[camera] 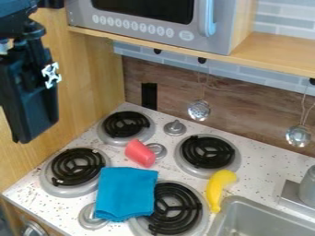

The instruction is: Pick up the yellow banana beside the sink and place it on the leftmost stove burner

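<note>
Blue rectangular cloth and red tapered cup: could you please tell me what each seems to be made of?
The blue rectangular cloth looks like matte fabric, since its edges are soft and slightly wavy. The red tapered cup looks like smooth, hard plastic, given its even colour and rigid shape, though painted wood is possible.

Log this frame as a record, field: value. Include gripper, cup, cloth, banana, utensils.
gripper: upper left, above the counter
held: nothing visible
cup: red, on its side among the burners
cloth: blue, partly over the nearest burner
banana: yellow, between that burner and the sink
utensils: two, hanging at the back wall
</note>
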Tool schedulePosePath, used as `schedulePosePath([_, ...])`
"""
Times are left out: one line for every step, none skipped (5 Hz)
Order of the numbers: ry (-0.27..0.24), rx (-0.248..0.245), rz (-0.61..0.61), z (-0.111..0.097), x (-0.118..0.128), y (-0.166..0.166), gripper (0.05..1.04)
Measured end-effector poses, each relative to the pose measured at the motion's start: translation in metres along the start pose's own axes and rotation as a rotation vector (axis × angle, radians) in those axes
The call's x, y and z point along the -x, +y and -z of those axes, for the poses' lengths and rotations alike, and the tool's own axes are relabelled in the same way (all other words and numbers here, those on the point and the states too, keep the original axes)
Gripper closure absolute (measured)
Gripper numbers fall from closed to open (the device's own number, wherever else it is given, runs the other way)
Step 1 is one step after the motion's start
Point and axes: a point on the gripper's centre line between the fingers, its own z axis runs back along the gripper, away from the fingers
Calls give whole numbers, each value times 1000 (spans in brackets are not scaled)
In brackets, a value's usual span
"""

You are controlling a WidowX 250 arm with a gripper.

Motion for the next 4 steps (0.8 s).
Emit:
schedulePosePath([0,1,18,3,0,1,82])
schedulePosePath([-89,119,205,56,-42,34,82])
schedulePosePath([-194,74,176,87,-78,46,82])
schedulePosePath([-238,-58,173,111,-109,46,82])
